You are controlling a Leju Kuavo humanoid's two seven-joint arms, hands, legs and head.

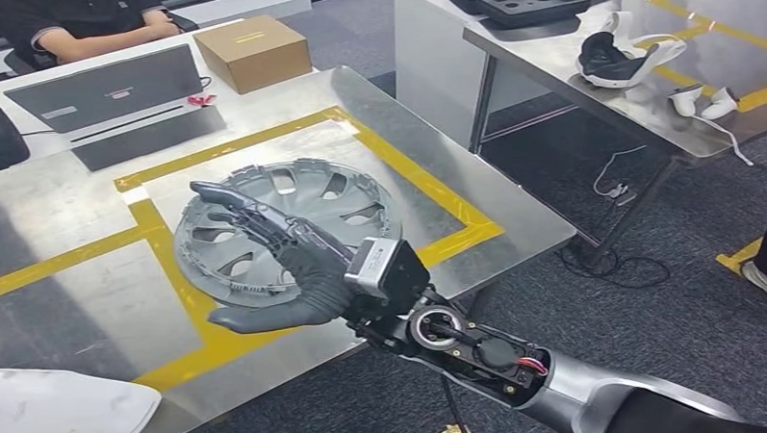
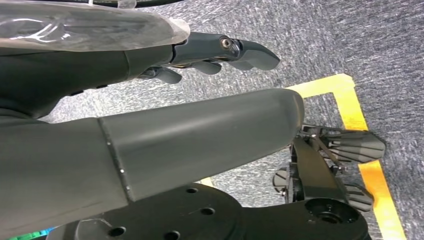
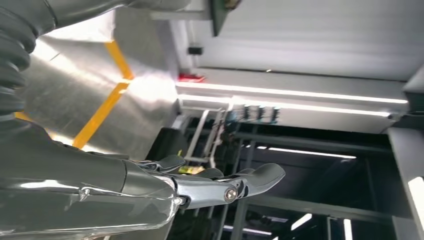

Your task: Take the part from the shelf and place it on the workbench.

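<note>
On the workbench [image 1: 91,227], inside the yellow tape frame [image 1: 397,158], lies the hubcap [image 1: 284,230]; above its near edge hovers the right hand [image 1: 285,268], fingers spread, holding nothing. Left hand [image 2: 220,55] hanging over carpet, fingers loosely apart, empty. Risk: fingers snagging the rim on withdrawal, dragging the hubcap over the tape. Beyond the hubcap: laptop [image 1: 106,91], cardboard box [image 1: 254,53], a seated person

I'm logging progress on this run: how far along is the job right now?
Not finished yet, it seems. So far: the hubcap lies flat on the workbench, inside the yellow tape. In hand: nothing; the right hand is above the hubcap's near edge with fingers spread, and I can't tell if it touches. The left hand hangs over the floor. Left: probably more work on the hubcap with the right hand.
</note>
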